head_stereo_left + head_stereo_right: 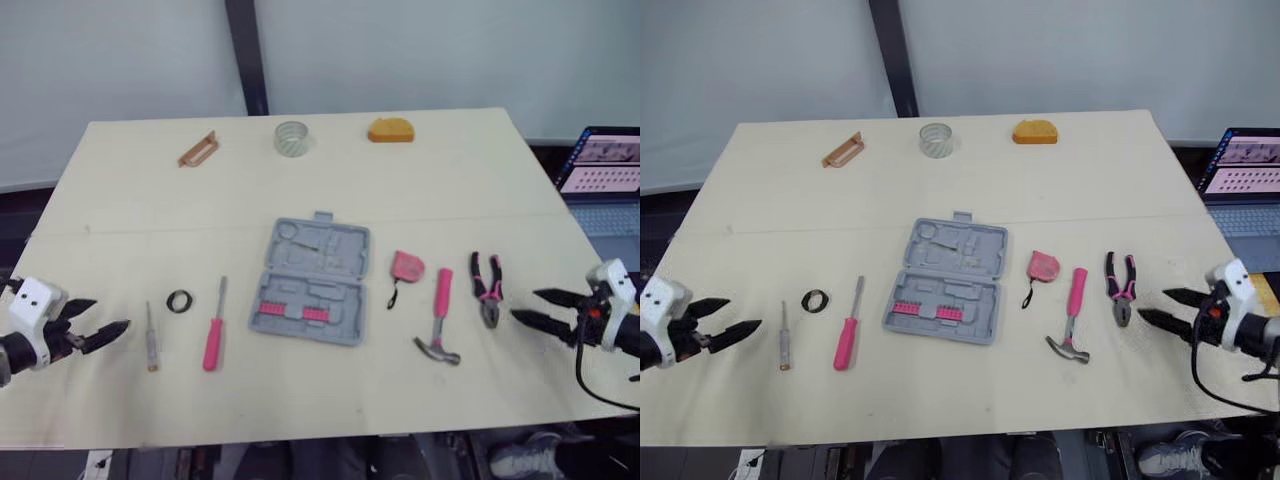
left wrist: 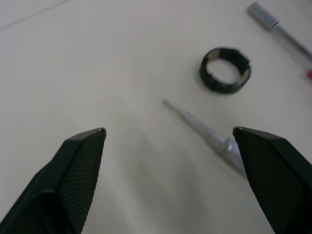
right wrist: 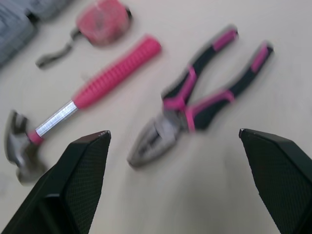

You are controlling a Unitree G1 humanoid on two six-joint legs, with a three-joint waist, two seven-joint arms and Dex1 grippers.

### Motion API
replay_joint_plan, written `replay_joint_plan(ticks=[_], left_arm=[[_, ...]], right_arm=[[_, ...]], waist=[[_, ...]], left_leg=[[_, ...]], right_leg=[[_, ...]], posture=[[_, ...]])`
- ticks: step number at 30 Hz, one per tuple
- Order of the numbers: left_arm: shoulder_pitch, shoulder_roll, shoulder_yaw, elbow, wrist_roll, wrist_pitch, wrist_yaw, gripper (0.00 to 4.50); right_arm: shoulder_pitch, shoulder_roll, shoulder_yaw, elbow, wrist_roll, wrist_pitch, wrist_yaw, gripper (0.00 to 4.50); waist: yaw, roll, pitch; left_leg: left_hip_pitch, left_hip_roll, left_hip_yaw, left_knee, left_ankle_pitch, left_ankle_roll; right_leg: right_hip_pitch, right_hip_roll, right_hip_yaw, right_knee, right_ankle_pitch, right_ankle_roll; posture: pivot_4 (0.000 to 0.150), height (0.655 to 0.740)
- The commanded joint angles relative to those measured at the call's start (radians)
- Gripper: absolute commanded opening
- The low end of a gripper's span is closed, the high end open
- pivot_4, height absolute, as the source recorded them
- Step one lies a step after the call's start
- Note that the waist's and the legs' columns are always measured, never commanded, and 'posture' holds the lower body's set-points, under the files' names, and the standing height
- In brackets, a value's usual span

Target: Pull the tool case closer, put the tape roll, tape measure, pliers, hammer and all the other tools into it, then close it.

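Tool case [image 1: 312,283]: grey, lying open and flat at the middle of the table [image 1: 450,190], slightly skewed, with a row of pink bits in its near half.

Right of the case, in order outward: pink tape measure [image 1: 407,265], hammer [image 1: 440,318] with its pink grip pointing away and its head toward the near edge, then pliers [image 1: 487,288] with the nose toward the near edge.

Left of the case: pink-handled screwdriver [image 1: 214,326], small black ring [image 1: 179,301], thin clear-handled screwdriver [image 1: 151,338]. All lie apart from one another.

Far edge: tan handle-shaped piece [image 1: 198,149], clear glass cup [image 1: 292,138], orange object [image 1: 390,131].

Left gripper [image 1: 113,313]: fingers spread wide, empty, near the thin screwdriver. Right gripper [image 1: 524,304]: fingers spread wide, empty, just beside the pliers.

Laptop [image 1: 605,175] off the table's right side.
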Motion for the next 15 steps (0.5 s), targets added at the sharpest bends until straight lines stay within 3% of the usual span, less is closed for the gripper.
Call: replay_joint_plan(ticks=[1, 5, 6, 9, 11, 12, 15], left_arm=[[-0.017, -0.018, -0.057, -0.142, -0.014, 0.065, -0.006, 4.47], [-0.111, -0.074, -0.161, -0.256, 0.000, 0.120, 0.013, 4.47], [-0.143, -0.089, -0.187, -0.262, 0.012, 0.121, 0.021, 4.50], [-0.259, -0.145, -0.260, -0.246, 0.039, 0.118, 0.045, 3.72], [-0.325, -0.181, -0.302, -0.217, 0.058, 0.113, 0.051, 2.58], [-0.356, -0.199, -0.324, -0.197, 0.072, 0.107, 0.053, 2.31], [-0.424, -0.236, -0.394, -0.123, 0.131, 0.068, 0.054, 0.72]], right_arm=[[0.002, 0.052, -0.003, -0.230, 0.081, 0.112, -0.055, 4.50], [-0.018, 0.144, 0.077, -0.437, 0.095, 0.196, -0.135, 4.50], [-0.027, 0.162, 0.106, -0.467, 0.077, 0.201, -0.158, 4.24], [-0.062, 0.224, 0.210, -0.514, -0.001, 0.202, -0.234, 3.20], [-0.092, 0.264, 0.268, -0.507, -0.055, 0.192, -0.285, 1.99], [-0.107, 0.281, 0.296, -0.498, -0.081, 0.184, -0.303, 1.68], [-0.142, 0.319, 0.365, -0.468, -0.153, 0.173, -0.351, 0.06]], waist=[[0.000, 0.000, 0.000], [0.007, 0.000, 0.000], [0.009, 0.000, 0.000], [0.014, 0.000, 0.000], [0.014, -0.001, 0.000], [0.014, 0.000, 0.000], [0.012, -0.001, 0.000]], left_leg=[[0.000, 0.000, 0.000, 0.000, 0.000, 0.000], [0.000, 0.000, 0.000, 0.001, 0.000, 0.000], [0.000, 0.000, -0.001, 0.002, 0.000, 0.000], [-0.001, 0.000, -0.001, 0.003, 0.000, 0.000], [-0.001, 0.000, -0.001, 0.004, 0.000, 0.000], [-0.001, 0.000, -0.001, 0.003, -0.001, 0.000], [-0.001, 0.000, -0.001, 0.003, -0.001, 0.000]], right_leg=[[0.000, 0.000, 0.000, 0.001, 0.000, 0.000], [0.000, 0.000, 0.000, 0.002, 0.000, 0.000], [0.000, 0.000, 0.000, 0.003, 0.000, 0.000], [0.000, 0.000, 0.000, 0.004, 0.000, 0.000], [-0.001, 0.000, 0.000, 0.004, 0.000, 0.000], [-0.001, 0.000, 0.000, 0.004, 0.000, 0.000], [-0.001, 0.000, 0.000, 0.004, 0.000, 0.000]], posture=[[0.150, 0.7400], [0.150, 0.7400], [0.150, 0.7400], [0.150, 0.7400], [0.150, 0.7400], [0.150, 0.7400], [0.150, 0.7400]])
